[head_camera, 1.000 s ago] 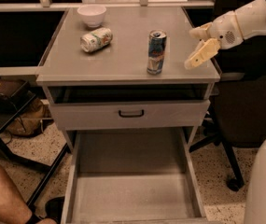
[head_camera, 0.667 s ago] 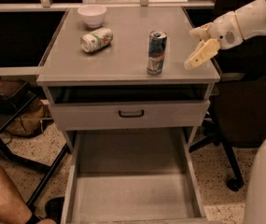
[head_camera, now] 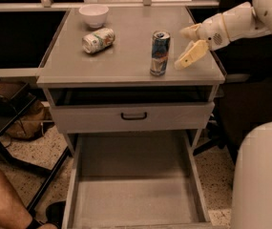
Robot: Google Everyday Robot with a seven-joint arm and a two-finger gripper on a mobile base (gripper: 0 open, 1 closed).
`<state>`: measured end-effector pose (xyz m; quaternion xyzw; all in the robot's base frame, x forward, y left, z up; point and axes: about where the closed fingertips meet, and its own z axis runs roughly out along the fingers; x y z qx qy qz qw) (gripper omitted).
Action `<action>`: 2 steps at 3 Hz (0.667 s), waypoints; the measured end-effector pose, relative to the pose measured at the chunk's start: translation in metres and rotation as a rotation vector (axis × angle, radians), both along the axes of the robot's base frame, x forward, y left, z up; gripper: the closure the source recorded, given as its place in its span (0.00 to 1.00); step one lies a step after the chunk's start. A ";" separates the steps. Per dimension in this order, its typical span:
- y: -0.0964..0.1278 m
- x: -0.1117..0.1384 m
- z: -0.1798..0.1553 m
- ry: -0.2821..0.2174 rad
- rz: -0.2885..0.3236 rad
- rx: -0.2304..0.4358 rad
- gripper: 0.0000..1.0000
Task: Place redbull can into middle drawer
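The redbull can [head_camera: 160,53], tall, slim, blue and silver, stands upright on the grey cabinet top [head_camera: 126,61] near its right front. My gripper [head_camera: 180,48] is just right of the can at the same height, open and empty, its pale fingers [head_camera: 191,56] spread and pointing left towards the can without touching it. The middle drawer [head_camera: 135,192] is pulled fully out below, wide and deep with a bare grey floor.
A white-and-green can [head_camera: 98,39] lies on its side at the top's left, behind it a white bowl [head_camera: 93,15]. A grey drawer front with a black handle [head_camera: 133,116] sits above the open drawer. A person's leg [head_camera: 2,202] is at bottom left, my white body [head_camera: 262,175] at bottom right.
My gripper has moved left, closer to the redbull can. The can and the drawer have not moved.
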<state>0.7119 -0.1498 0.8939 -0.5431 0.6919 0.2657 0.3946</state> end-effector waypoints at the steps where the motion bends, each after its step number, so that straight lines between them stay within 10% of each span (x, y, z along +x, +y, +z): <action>1: 0.019 0.018 -0.007 -0.021 0.023 0.015 0.00; 2: 0.036 0.030 -0.012 -0.029 0.048 0.024 0.00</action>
